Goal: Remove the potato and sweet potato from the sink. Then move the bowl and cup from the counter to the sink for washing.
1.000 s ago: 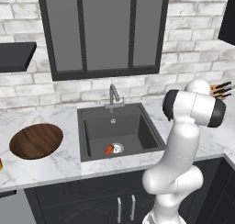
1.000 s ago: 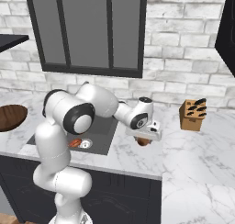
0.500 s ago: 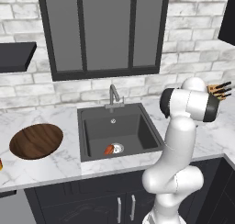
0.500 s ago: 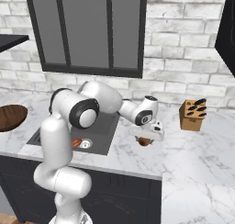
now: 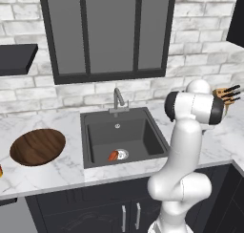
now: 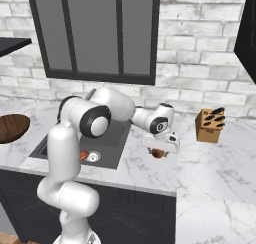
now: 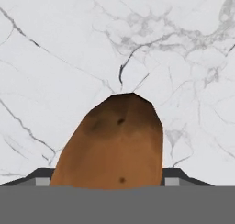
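The bench (image 6: 210, 163) is the largest thing here, a smooth white marble slab with thin grey veins, set over dark cabinets. Cut into it is the sink (image 5: 147, 132), a square, matte dark grey basin with a round silver drain and a slim grey faucet (image 5: 117, 99) at its back edge. Well to the left of the sink lies the bowl (image 5: 37, 146), a wide, shallow round dish of dark brown wood with visible grain. To the right of the sink, near the brick wall, stands a tan wooden knife block (image 6: 209, 125) with dark handles. Just right of the sink the end effector (image 6: 159, 151) hangs low over the marble, its fingers spread wide with the potato (image 7: 111, 142) between them; whether they press on it cannot be told. The potato is a blunt oval lump, dull brown with dark specks. On the sink floor beside the drain rests the sweet potato (image 5: 113, 156), small, elongated and bright reddish-orange.
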You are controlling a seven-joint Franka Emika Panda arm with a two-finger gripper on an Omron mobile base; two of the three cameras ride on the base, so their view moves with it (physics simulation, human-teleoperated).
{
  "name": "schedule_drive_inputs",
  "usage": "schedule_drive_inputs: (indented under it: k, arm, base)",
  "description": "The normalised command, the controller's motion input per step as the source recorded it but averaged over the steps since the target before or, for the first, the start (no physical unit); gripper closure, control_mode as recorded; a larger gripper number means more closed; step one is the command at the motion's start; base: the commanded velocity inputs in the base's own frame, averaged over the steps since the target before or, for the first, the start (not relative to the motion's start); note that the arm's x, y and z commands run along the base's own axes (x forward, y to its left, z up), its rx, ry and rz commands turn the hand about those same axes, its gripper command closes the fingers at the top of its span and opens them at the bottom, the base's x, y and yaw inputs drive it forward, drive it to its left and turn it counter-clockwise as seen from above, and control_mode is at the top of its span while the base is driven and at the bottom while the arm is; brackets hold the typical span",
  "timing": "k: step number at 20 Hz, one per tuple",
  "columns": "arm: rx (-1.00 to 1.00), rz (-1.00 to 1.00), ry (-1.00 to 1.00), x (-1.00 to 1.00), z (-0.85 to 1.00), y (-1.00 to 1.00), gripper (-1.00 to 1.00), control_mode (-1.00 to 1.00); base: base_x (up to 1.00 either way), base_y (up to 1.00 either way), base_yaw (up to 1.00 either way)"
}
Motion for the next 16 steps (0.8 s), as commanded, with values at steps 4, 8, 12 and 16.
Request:
schedule_drive_inputs:
  k: [4,8,12,16]
  arm:
    - [0.0,0.0,0.07,0.0,-0.24,0.0,-1.0,-1.0]
    - [0.0,0.0,0.02,-0.02,-0.12,0.0,-1.0,-1.0]
    - [0.0,0.0,-0.03,-0.12,0.05,-0.06,-1.0,-1.0]
    - [0.0,0.0,-0.05,-0.26,0.18,0.0,-1.0,-1.0]
  base:
    - [0.0,0.0,0.0]
    - [0.0,0.0,0.0]
    - [0.0,0.0,0.0]
    - [0.0,0.0,0.0]
